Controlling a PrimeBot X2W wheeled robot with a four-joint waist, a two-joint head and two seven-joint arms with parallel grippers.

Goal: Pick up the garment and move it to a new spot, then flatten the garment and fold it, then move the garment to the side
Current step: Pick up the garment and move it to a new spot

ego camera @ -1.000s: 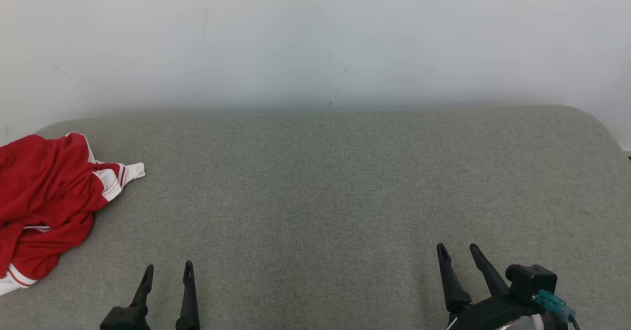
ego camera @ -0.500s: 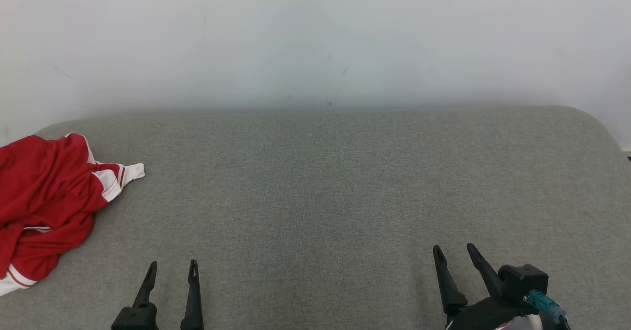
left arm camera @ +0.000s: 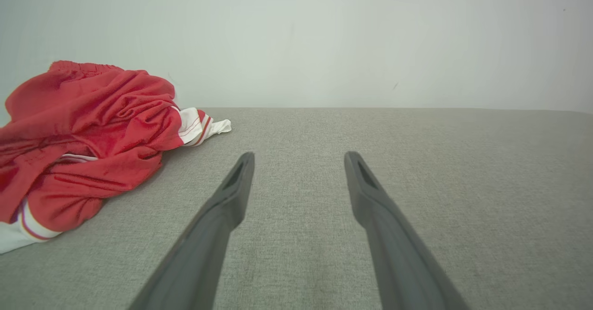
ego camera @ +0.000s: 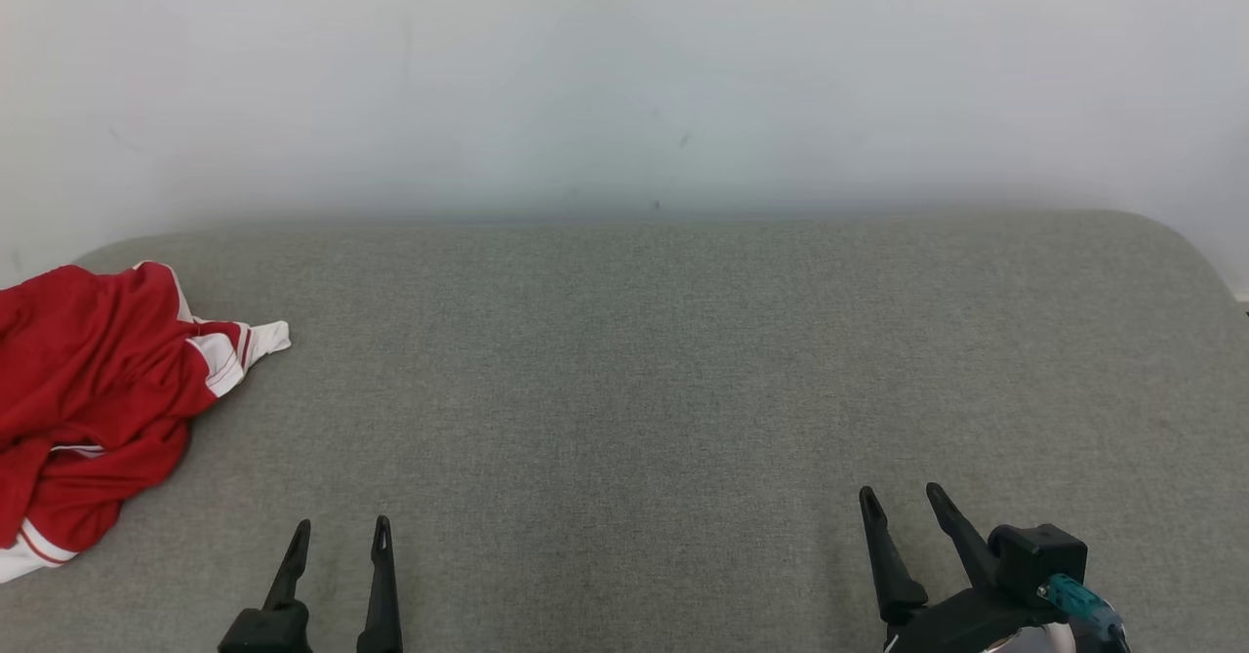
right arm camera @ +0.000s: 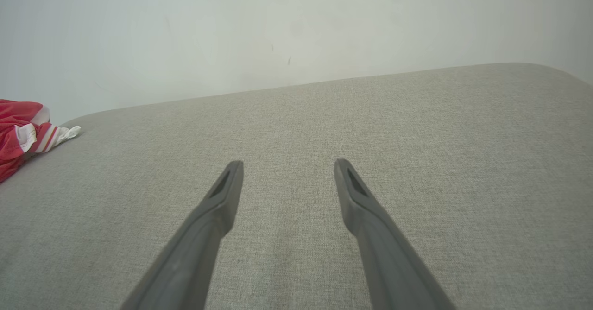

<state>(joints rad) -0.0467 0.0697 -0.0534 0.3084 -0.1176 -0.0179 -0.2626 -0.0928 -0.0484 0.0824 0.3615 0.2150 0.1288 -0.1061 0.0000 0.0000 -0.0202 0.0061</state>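
Garment (ego camera: 93, 409), a red sports piece with white striped trim, lies crumpled in a heap at the far left edge of a grey upholstered surface (ego camera: 624, 370); whether that is a padded desk or a sofa seat is hard to tell. It is bunched, not flat, so it likely awaits its first pick-up. Left tool (ego camera: 341, 526) hovers near the front edge, fingers spread and holding nothing, with the heap off to its left and apart from it. Right tool (ego camera: 900, 490) sits well apart at the lower right, also spread and empty. Between them stretches open fabric, room for laying out. A pale wall (ego camera: 624, 77) rises behind. Nothing blocks the reach.
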